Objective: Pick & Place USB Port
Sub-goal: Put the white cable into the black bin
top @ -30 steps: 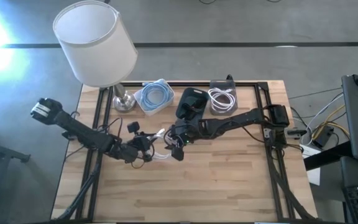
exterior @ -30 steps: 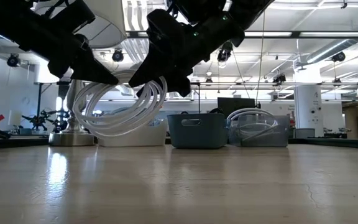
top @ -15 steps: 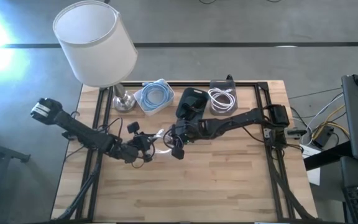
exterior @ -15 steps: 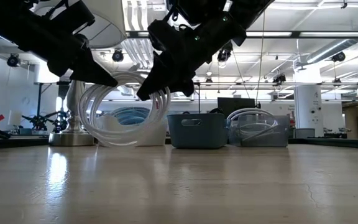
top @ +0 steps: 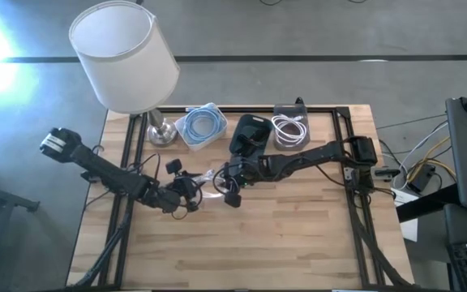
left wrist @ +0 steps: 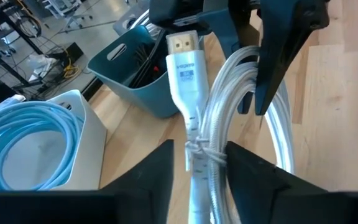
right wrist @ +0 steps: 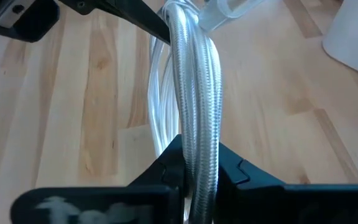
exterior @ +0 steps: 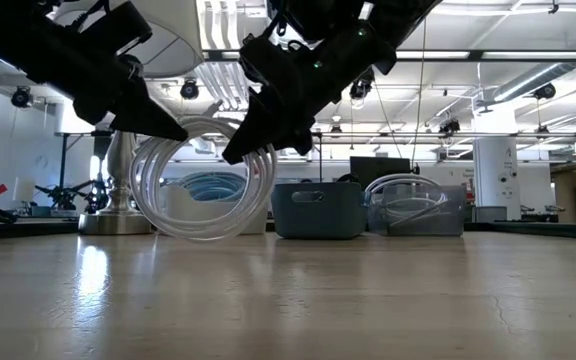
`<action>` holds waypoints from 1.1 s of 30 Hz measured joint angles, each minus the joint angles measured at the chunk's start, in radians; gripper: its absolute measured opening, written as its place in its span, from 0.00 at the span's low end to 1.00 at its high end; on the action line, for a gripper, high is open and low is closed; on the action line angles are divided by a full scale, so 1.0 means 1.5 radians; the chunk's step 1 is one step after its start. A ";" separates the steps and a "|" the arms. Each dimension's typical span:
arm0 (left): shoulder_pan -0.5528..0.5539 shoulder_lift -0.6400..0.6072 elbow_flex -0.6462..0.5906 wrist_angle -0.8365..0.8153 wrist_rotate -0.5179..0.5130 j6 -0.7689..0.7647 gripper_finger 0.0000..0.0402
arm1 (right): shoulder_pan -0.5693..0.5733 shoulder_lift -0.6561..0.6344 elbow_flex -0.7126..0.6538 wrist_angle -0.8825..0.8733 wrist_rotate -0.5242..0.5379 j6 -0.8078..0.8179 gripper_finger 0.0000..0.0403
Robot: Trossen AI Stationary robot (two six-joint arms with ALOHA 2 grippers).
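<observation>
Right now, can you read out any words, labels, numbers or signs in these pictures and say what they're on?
None can be read.
The white cable plug has a small mark on its body, too small to make out.
The bins, lamp and table show no lettering.

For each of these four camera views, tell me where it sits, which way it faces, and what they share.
High view: above the table, looking straight down; both dark arms meet over the coiled white braided cable.
Low view: at table-top height, looking level into the room; both arms come from above.
Left wrist view: on the left arm, looking past the left gripper at the cable's plug and the teal bin.
Right wrist view: on the right arm, looking past the right gripper at the wooden table.
Shared: all show the cable, held by both grippers.
</observation>
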 joint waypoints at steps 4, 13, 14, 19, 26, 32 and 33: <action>0.000 0.000 0.000 -0.001 -0.005 -0.001 0.44 | 0.000 0.000 0.000 -0.032 0.006 0.000 0.08; 0.000 0.000 0.000 -0.008 -0.052 0.001 0.48 | 0.006 -0.081 0.002 -0.180 0.024 0.005 0.08; 0.000 0.000 0.000 -0.010 -0.065 0.003 0.47 | 0.007 -0.095 0.004 -0.217 0.045 0.010 0.08; 0.001 0.000 0.000 -0.013 -0.081 -0.012 0.47 | 0.015 -0.153 0.005 -0.419 0.180 0.079 0.07; 0.001 0.000 -0.001 -0.013 -0.080 -0.018 0.47 | 0.040 -0.253 0.004 -0.490 0.214 0.106 0.07; 0.001 0.000 -0.001 -0.024 -0.078 -0.019 0.47 | 0.044 -0.336 -0.001 -0.499 0.342 0.058 0.08; 0.001 0.000 -0.001 -0.024 -0.078 -0.020 0.47 | 0.041 -0.345 -0.005 -0.500 0.400 0.062 0.09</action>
